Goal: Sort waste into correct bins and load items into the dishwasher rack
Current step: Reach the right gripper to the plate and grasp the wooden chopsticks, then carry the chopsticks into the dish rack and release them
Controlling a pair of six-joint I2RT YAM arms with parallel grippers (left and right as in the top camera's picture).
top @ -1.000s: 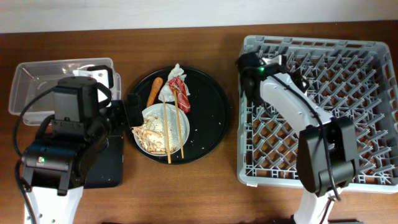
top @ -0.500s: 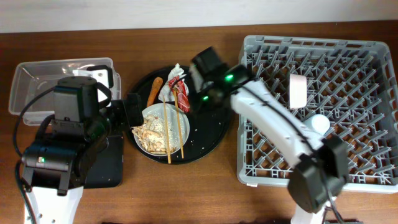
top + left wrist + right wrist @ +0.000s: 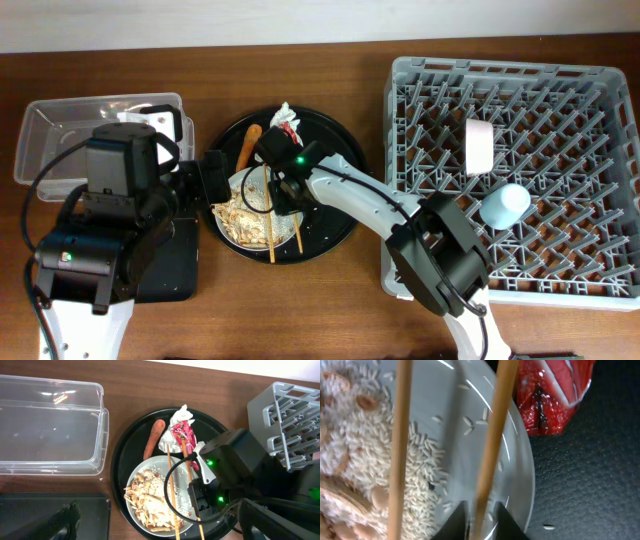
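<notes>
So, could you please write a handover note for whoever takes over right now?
Left gripper: open, empty, beside the pale grey-white round plate.
Right gripper: straddling one of the wooden chopsticks on that plate; grip unclear.
Done: small white bowl and small light-blue cup are in the large grey plastic dishwasher rack.
To do: chopsticks and plate to rack; crumpled white tissue, red shiny wrapper, orange-brown carrot on the big round black tray, and pale beige food scraps on the plate, to sort.

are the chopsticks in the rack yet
No, the chopsticks lie across the plate on the round black tray, not in the rack.
</notes>
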